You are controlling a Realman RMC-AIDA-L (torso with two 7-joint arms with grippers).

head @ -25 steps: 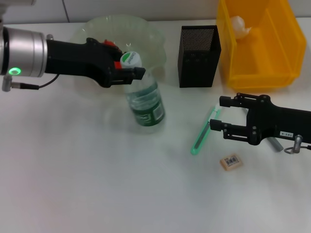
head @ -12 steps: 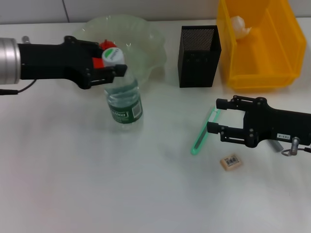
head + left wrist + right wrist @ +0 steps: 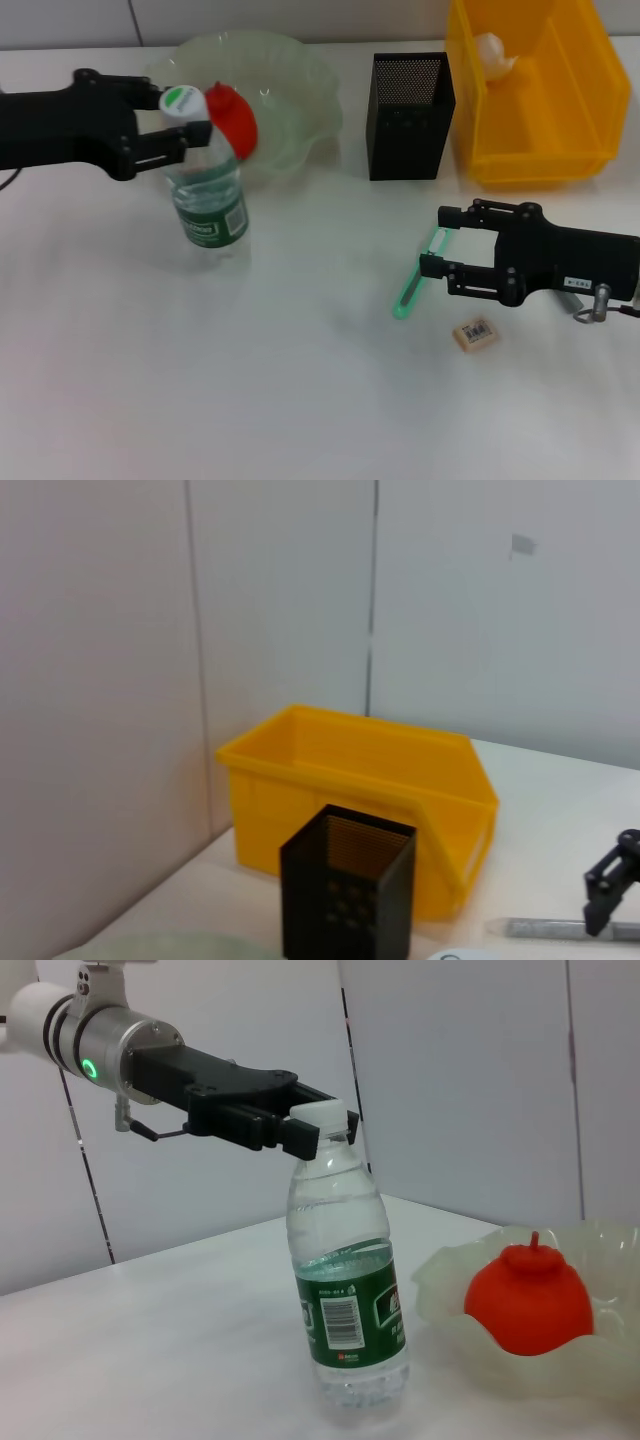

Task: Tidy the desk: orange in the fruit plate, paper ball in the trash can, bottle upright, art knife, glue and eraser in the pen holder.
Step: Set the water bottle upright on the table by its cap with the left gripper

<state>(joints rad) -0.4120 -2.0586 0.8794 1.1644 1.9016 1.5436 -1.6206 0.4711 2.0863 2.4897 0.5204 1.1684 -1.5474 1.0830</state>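
Observation:
My left gripper (image 3: 185, 117) is shut on the neck of the clear bottle (image 3: 206, 196) with a green label. The bottle (image 3: 346, 1300) hangs just above the table in front of the fruit plate, leaning slightly. The reddish orange (image 3: 234, 120) lies in the pale green fruit plate (image 3: 300, 85). Right of the middle, my right gripper (image 3: 433, 241) is open, its fingers either side of the far end of the green art knife (image 3: 413, 283). The tan eraser (image 3: 475, 335) lies just nearer than it. The grey glue stick (image 3: 571, 301) is partly hidden behind the right arm. A white paper ball (image 3: 493, 50) sits in the yellow trash can (image 3: 540, 150).
The black mesh pen holder (image 3: 409, 120) stands between the plate and the yellow bin, and the left wrist view shows both the holder (image 3: 346, 895) and the bin (image 3: 380, 780). The white table (image 3: 250, 380) stretches toward me.
The left gripper has carried the bottle to the left, off the plate's front and uncovering the orange. The right gripper has edged left along the art knife.

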